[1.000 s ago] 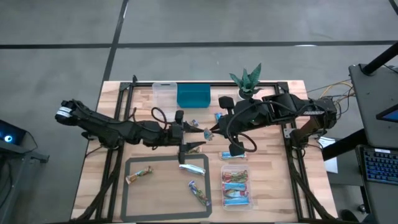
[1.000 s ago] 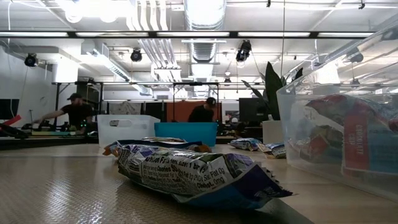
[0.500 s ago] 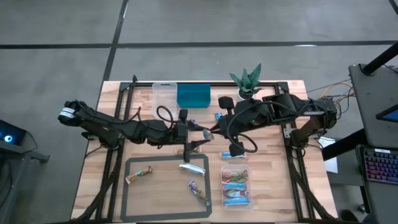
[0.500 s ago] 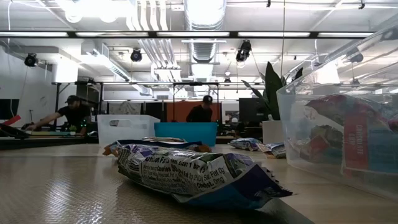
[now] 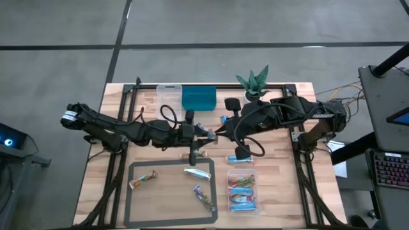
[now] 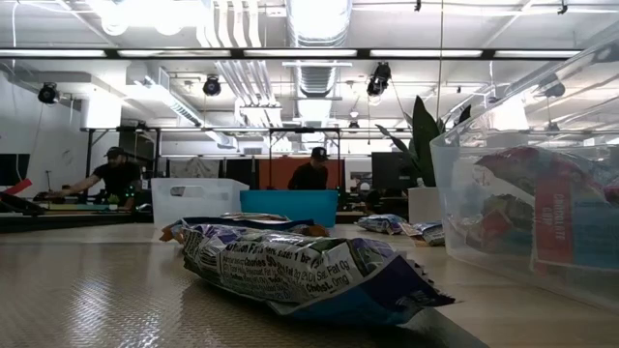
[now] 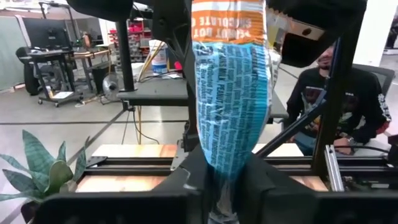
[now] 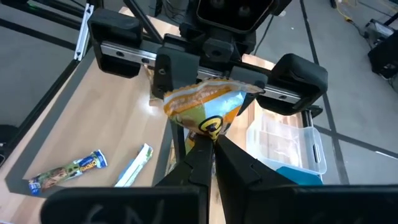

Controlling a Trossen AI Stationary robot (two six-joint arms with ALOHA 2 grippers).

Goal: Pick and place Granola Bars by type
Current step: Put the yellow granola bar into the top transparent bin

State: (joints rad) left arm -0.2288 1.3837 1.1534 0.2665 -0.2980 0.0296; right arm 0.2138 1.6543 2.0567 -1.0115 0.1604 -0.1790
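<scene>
Blue bar [image 7: 231,106] hangs above the middle of the table, pinched at both ends by the left gripper [image 5: 203,136] and right gripper [image 8: 212,144]. One should let go gently before the other pulls.

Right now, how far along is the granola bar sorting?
Done: several bars lie in the clear tub. In hand: the left gripper and right gripper both pinch one blue-and-orange bar mid-table, apparently a handover. Left: three loose bars on the dark-framed mat, plus three on bare wood.
</scene>
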